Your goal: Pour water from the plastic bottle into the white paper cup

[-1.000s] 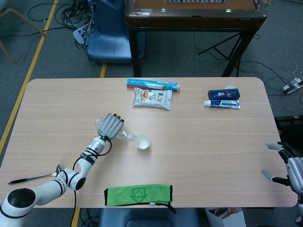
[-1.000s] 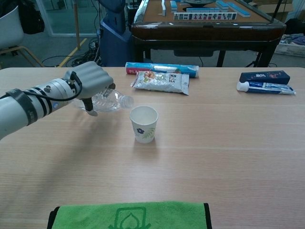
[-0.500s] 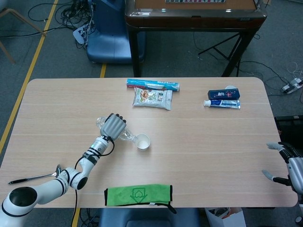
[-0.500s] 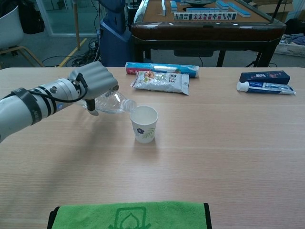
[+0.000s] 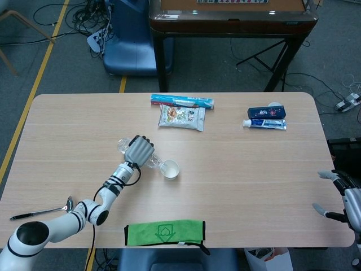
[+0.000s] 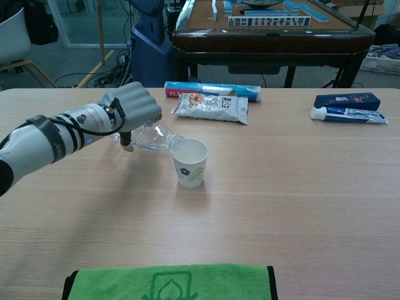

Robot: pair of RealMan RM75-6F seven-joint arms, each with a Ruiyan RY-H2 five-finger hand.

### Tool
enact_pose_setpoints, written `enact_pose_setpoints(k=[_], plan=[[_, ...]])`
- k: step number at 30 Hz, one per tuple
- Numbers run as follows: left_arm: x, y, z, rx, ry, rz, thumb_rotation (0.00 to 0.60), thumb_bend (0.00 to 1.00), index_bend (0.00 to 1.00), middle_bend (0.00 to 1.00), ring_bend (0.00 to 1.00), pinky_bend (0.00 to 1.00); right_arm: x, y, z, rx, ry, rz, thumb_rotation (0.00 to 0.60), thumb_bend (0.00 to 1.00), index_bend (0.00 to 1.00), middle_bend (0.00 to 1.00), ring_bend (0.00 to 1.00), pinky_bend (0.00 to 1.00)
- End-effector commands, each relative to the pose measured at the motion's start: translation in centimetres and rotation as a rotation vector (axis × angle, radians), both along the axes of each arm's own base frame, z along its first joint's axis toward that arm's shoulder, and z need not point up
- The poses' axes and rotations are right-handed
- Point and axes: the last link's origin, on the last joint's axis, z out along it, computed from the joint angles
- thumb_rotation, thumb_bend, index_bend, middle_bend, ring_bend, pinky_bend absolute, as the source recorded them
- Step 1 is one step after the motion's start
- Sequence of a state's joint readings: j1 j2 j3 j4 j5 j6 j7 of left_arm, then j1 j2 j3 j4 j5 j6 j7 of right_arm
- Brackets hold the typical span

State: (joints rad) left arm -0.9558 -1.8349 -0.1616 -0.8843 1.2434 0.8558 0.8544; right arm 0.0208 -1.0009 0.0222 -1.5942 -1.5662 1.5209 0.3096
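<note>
Now left hand (image 6: 131, 107) grips plastic bottle (image 6: 152, 136) sideways, mouth at white paper cup (image 6: 189, 162) rim.

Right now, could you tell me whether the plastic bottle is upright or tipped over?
Tipped. The left hand holds the plastic bottle almost on its side, its neck angled down over the white paper cup's rim.
</note>
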Motion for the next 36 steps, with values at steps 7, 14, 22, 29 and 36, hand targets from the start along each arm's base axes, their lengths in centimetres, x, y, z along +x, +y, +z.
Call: enact_pose_setpoints(k=[7, 14, 22, 29, 36], plan=[[0.29, 0.05, 0.11, 0.036, 0.002, -0.038, 0.6, 0.02, 0.59, 0.58, 0.53, 0.67, 0.03, 0.03, -0.2, 0.014, 0.001, 0.0, 0.6, 0.08, 0.26, 0.31, 0.18, 0.34], [0.36, 0.06, 0.52, 0.066, 0.001, -0.083, 0.6, 0.02, 0.59, 0.58, 0.53, 0.67, -0.03, -0.05, -0.34, 0.018, 0.004, -0.004, 0.6, 0.08, 0.26, 0.31, 0.18, 0.34], [0.48, 0.02, 0.42, 0.076, -0.005, -0.114, 0.6, 0.02, 0.59, 0.58, 0.53, 0.67, -0.03, -0.09, -0.43, 0.019, 0.006, -0.004, 0.6, 0.08, 0.26, 0.31, 0.18, 0.34], [0.45, 0.02, 0.28, 0.085, 0.004, -0.136, 0.6, 0.02, 0.59, 0.58, 0.53, 0.67, -0.03, -0.02, -0.32, 0.016, 0.005, -0.002, 0.6, 0.08, 0.26, 0.31, 0.18, 0.34], [0.29, 0.19, 0.39, 0.125, 0.003, -0.156, 0.6, 0.02, 0.58, 0.58, 0.53, 0.67, -0.02, 0.0, -0.34, 0.018, 0.005, -0.002, 0.6, 0.08, 0.26, 0.31, 0.18, 0.34]])
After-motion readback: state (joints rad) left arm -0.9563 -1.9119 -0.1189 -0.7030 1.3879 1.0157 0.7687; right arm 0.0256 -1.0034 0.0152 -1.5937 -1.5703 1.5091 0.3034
